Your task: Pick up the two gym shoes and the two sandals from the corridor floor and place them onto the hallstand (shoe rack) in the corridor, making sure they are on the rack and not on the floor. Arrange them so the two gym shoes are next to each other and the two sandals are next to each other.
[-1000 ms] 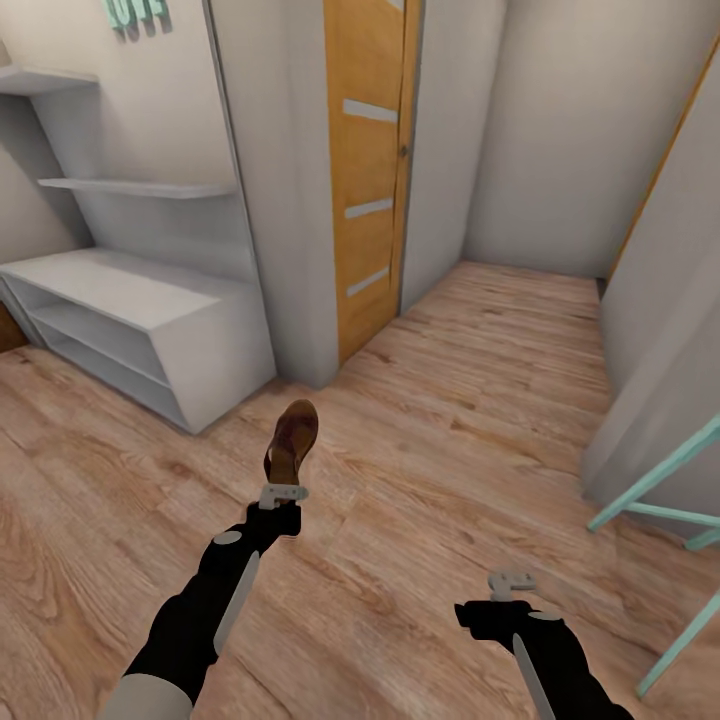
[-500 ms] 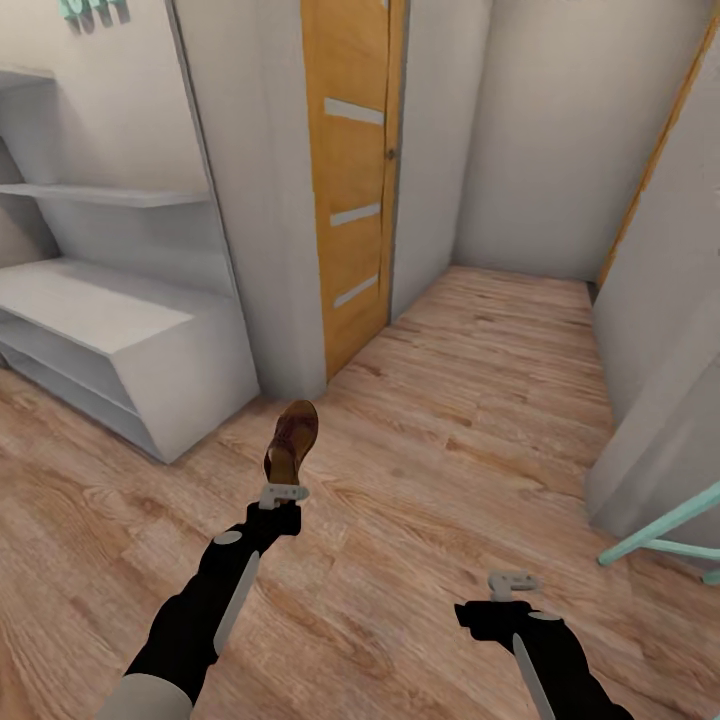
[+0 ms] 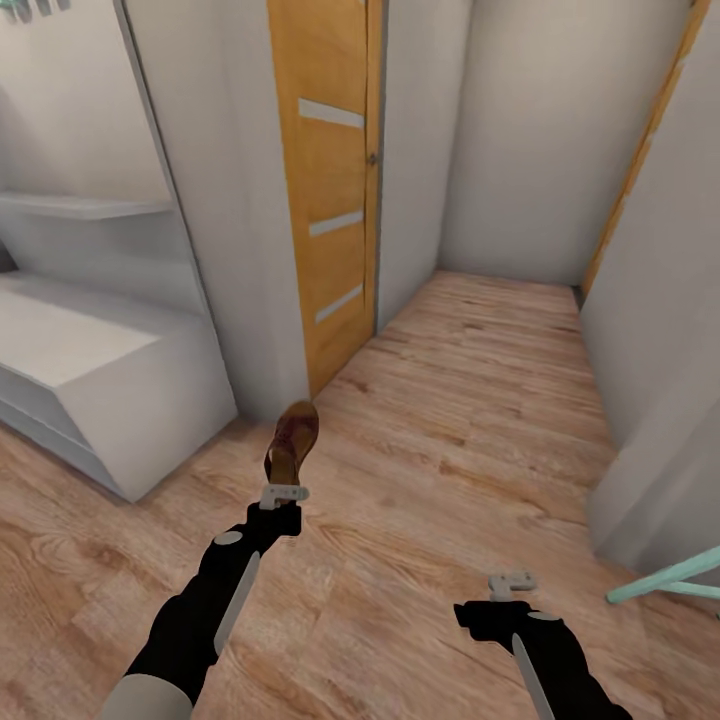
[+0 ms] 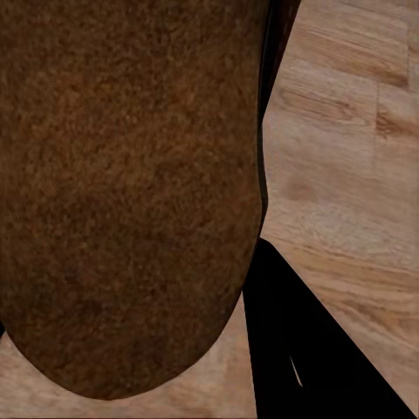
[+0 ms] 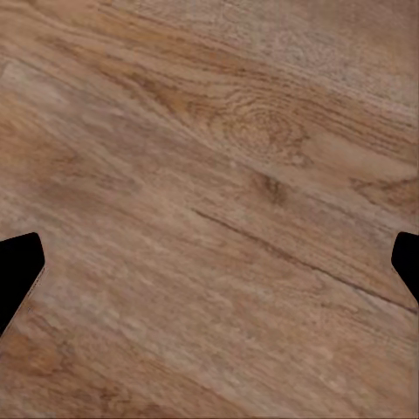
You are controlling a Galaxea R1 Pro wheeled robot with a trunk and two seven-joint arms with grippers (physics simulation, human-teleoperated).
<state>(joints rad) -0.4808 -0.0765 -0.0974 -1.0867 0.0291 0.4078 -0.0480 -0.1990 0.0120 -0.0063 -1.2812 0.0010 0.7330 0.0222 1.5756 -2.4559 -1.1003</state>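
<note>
A dark brown sandal [image 3: 292, 440] stands up out of my left gripper [image 3: 284, 492], which is shut on its heel end, held above the wooden floor. In the left wrist view the sandal's brown sole [image 4: 131, 192] looms close, with one black finger [image 4: 301, 345] beside it. My right gripper [image 3: 512, 580] hangs low at the right, open, with bare floor between its fingertips [image 5: 17, 271]. The gym shoes and the hallstand are out of view.
A white rack [image 3: 90, 370] with teal lettering [image 3: 30, 6] above it stands at the left. An orange door [image 3: 325, 200] and a wall corner [image 3: 230, 250] lie ahead. The corridor floor [image 3: 490, 380] runs on between pale walls. Teal legs [image 3: 665, 585] jut in at the right.
The whole view has shifted: the white rack and door slid leftward, so the camera has turned right. Both arms keep their poses, with the sandal still held.
</note>
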